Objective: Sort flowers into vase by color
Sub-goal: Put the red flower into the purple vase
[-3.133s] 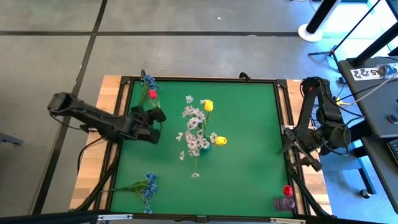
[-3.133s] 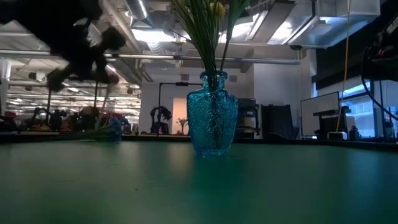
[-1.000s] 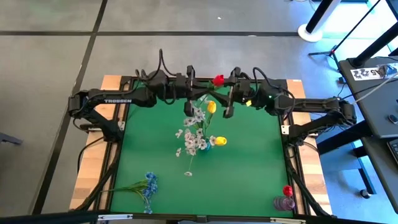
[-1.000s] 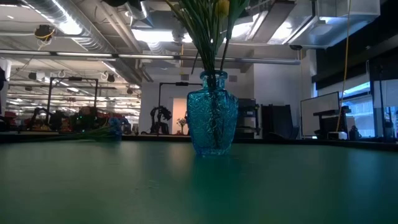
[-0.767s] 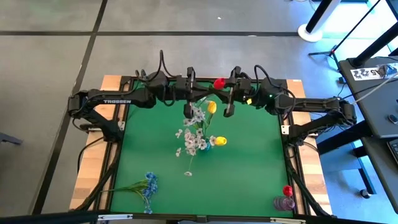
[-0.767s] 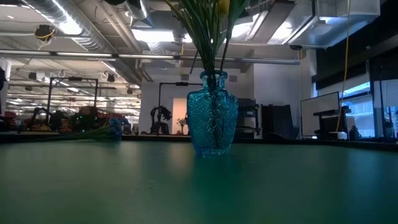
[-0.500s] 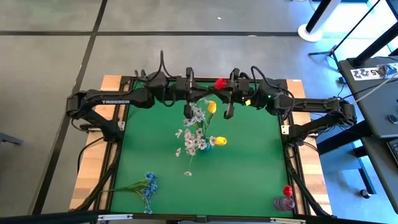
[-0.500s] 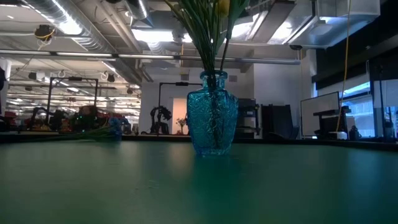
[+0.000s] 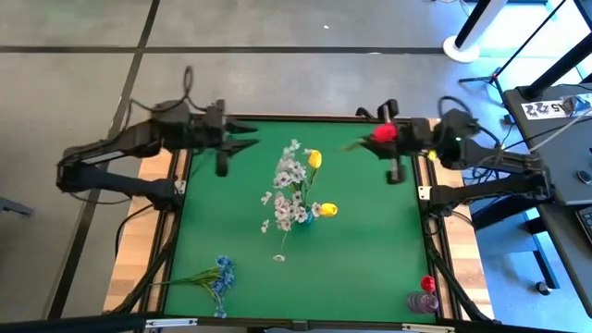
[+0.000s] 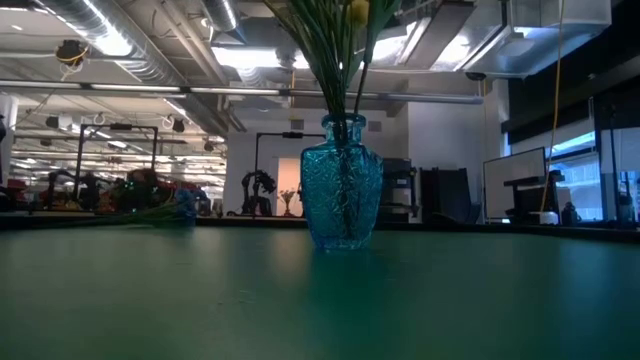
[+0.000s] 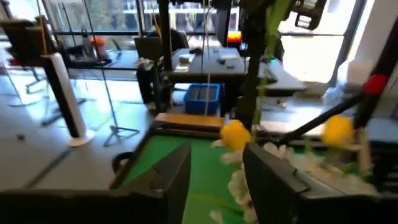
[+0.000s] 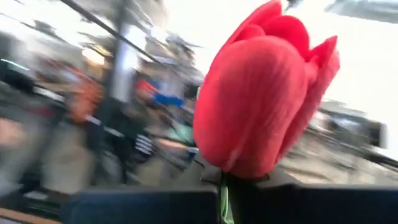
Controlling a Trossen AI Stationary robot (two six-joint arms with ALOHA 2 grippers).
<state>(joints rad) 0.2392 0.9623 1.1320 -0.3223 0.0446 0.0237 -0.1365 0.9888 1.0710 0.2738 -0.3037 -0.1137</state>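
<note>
A blue glass vase (image 9: pixel 304 218) (image 10: pixel 342 182) stands mid-table with white sprigs (image 9: pixel 289 176) and two yellow buds (image 9: pixel 311 158) in it. My right gripper (image 9: pixel 377 146) hovers at the far right, shut on a red-bud flower (image 9: pixel 384 132) (image 12: pixel 267 93). My left gripper (image 9: pixel 246 141) (image 11: pixel 217 180) is open at the far left with nothing between its fingers. A bunch of blue flowers (image 9: pixel 217 275) lies flat on the mat near the front left corner. My right gripper pinches the red flower's green stem (image 12: pixel 224 200) between its two fingers, just below the bud. The fingers reach in about level from the table's right side. The flower is lifted clear of the table, and its stem (image 9: pixel 355 145) trails toward the left.
A small purple vase (image 9: pixel 425 302) with a red bud (image 9: pixel 427 283) in it stands at the front right corner. The green mat (image 9: pixel 370 240) is framed by a black rail and wooden boards. Desks and stands lie beyond the table's right edge.
The two grippers met over the far middle with the red flower between them. My right gripper shut on its stem and my left gripper opened and let go. My left gripper has drawn back toward the left edge. My right gripper has carried the flower toward the right edge.
</note>
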